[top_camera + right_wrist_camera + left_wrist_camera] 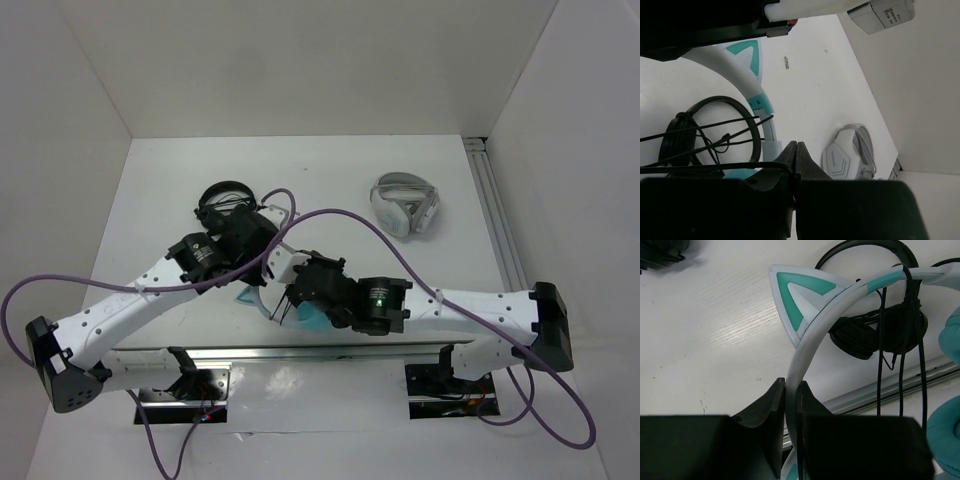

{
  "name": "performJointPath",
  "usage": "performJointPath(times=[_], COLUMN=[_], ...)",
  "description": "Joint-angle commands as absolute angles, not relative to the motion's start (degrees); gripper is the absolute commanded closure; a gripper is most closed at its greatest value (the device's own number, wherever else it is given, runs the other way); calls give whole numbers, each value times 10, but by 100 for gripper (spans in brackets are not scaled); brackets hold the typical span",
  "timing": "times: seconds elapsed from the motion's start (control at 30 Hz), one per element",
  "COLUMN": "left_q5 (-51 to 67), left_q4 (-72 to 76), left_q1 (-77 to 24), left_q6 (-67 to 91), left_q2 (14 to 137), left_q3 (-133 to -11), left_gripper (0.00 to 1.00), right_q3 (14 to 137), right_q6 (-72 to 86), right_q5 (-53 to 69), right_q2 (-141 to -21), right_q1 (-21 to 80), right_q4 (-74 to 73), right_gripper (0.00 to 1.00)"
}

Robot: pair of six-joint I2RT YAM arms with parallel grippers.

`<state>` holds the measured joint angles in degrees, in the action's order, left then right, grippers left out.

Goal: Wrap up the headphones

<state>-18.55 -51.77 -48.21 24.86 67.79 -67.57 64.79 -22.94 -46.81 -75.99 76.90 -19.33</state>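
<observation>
The headphones [805, 335] have a pale headband with a teal cat ear [800, 295] and teal ear cups [947, 432]. My left gripper [791, 382] is shut on the headband, which passes between its jaws. The thin black cable [901, 340] is looped several times over the headband. In the right wrist view, the cable [740, 166] runs into the closed jaws of my right gripper [796, 145], beside the headband [730, 65]. From above, both grippers [268, 250] [292, 300] meet at the table's middle, and only bits of the teal cups [312, 320] show beneath them.
Small black headphones [222, 195] lie just behind the left gripper, to the back left of the held headband [860, 337]. Grey-white headphones [405, 205] sit at the back right [847, 152]. A metal rail [497, 220] runs along the right edge. White walls enclose the table.
</observation>
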Motion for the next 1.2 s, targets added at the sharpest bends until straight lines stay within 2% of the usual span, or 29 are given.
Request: performJointPath(times=[0.0, 0.2, 0.27, 0.4, 0.5, 0.57, 0.73, 0.8, 0.9, 1.17], left_q5=[-179, -179, -179, -185, -198, -203, -203, -208, -208, -222], left_q4=[-546, -551, -551, -556, -562, -562, -562, -556, -556, -570], left_q1=[-518, -524, -524, -524, -524, -524, -524, -524, -524, -493], left_q6=[250, 255, 255, 261, 276, 283, 301, 308, 316, 360], left_q2=[648, 625, 625, 625, 631, 636, 642, 647, 647, 664], left_q3=[-667, -667, -667, -672, -679, -692, -716, -725, -738, -745], left_gripper=[100, 100, 100, 100, 100, 100, 100, 100, 100, 100], right_q3=[650, 650, 636, 624, 619, 625, 625, 609, 591, 547], right_q6=[-270, -270, -265, -239, -215, -208, -198, -198, -198, -192], right_q5=[-498, -436, -429, -387, -308, -202, -157, -167, -171, -124], right_q2=[-741, -767, -774, -774, -762, -756, -762, -762, -738, -665], right_q1=[704, 638, 624, 596, 572, 547, 519, 519, 498, 476], right_q4=[-108, -98, -98, -89, -97, -112, -112, -94, -64, -11], right_gripper=[94, 93, 86, 85, 85, 85, 85, 89, 100, 100])
